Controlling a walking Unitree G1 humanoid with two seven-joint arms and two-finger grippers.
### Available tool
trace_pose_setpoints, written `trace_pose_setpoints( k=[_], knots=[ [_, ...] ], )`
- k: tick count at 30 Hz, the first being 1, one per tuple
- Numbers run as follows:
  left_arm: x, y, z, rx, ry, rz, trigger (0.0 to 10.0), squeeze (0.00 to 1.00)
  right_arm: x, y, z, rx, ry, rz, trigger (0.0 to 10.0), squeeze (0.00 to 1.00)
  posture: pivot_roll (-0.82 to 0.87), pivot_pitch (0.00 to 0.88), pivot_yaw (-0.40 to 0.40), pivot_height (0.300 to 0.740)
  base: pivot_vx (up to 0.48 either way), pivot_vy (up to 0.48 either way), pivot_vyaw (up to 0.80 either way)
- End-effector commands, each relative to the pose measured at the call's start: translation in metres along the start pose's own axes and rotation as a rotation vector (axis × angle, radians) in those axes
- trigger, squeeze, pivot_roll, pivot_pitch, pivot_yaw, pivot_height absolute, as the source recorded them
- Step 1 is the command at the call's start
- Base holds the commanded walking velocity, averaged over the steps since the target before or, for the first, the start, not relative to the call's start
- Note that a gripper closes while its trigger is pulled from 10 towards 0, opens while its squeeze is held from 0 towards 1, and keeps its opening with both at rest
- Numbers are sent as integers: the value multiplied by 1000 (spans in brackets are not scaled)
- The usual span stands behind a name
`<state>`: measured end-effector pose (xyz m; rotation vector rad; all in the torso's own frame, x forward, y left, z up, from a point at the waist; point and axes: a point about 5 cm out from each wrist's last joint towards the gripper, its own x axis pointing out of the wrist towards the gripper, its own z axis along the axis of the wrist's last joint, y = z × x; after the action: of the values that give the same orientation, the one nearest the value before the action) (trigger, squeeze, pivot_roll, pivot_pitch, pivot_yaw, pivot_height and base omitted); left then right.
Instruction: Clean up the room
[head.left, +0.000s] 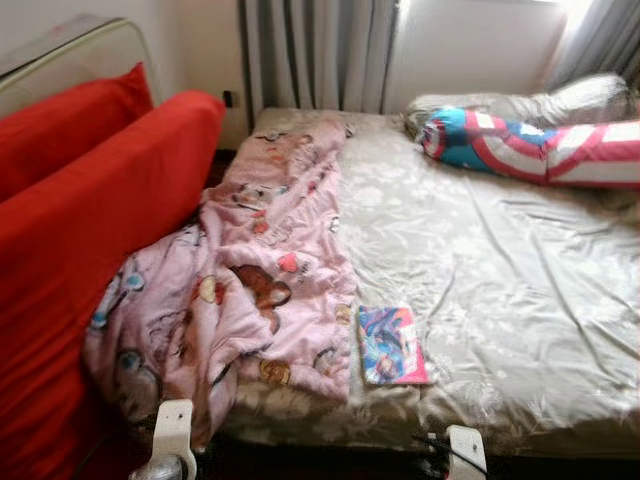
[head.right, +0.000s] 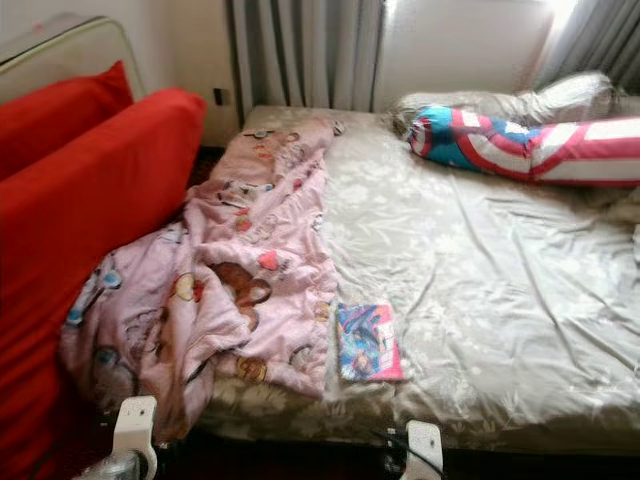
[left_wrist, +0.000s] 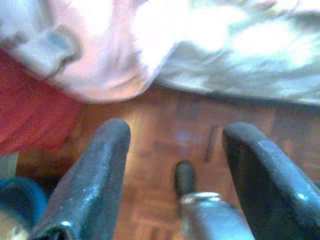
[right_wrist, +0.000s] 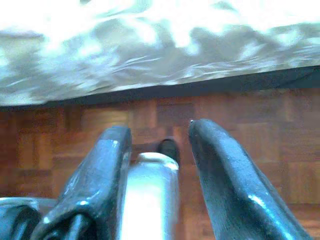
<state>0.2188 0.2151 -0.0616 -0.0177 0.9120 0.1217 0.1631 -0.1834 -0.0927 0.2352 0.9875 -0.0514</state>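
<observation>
A colourful book lies lengthwise near the foot edge of the bed, touching the pink blanket, ahead of my empty right fingers, spread low like my left fingers.

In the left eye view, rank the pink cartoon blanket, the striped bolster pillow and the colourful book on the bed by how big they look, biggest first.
1. Pink cartoon blanket, largest by far.
2. Striped bolster pillow, though it lies farther from the camera and runs off the frame edge, so its look understates it.
3. Colourful book, smallest, despite lying nearer than the pillow.
</observation>
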Motion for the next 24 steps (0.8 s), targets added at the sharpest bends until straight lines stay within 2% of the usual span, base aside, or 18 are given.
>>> trace_pose_setpoints(
  k=[1, 11, 13, 16, 24],
  knots=[
    [-1, 3, -4, -2, 17, 5, 10000, 0, 1, 1, 7, 5, -23, -2, 10000, 0, -56, 0, -49, 740, 326, 0, 0],
    [-1, 2, -4, -5, 9, 6, 10000, 0, 1, 0, 7, -11, -28, -1, 10000, 0, -51, 0, -51, 740, 324, 0, 0],
    [-1, 3, -2, -1, -5, 9, 10000, 0, 1, 0, 9, -19, -42, -6, 10000, 0, -51, 0, -50, 740, 0, 0, 0],
    [-1, 2, 3, -28, -71, -2, 10000, 0, 0, 0, 15, -22, -119, -25, 10000, 0, -51, 0, -49, 740, 0, 0, 0],
    [-3, 2, 13, -76, -199, 0, 10000, 0, -2, 0, 24, -20, -240, -37, 10000, 0, -46, 0, -48, 740, 0, 0, 0]
  ],
)
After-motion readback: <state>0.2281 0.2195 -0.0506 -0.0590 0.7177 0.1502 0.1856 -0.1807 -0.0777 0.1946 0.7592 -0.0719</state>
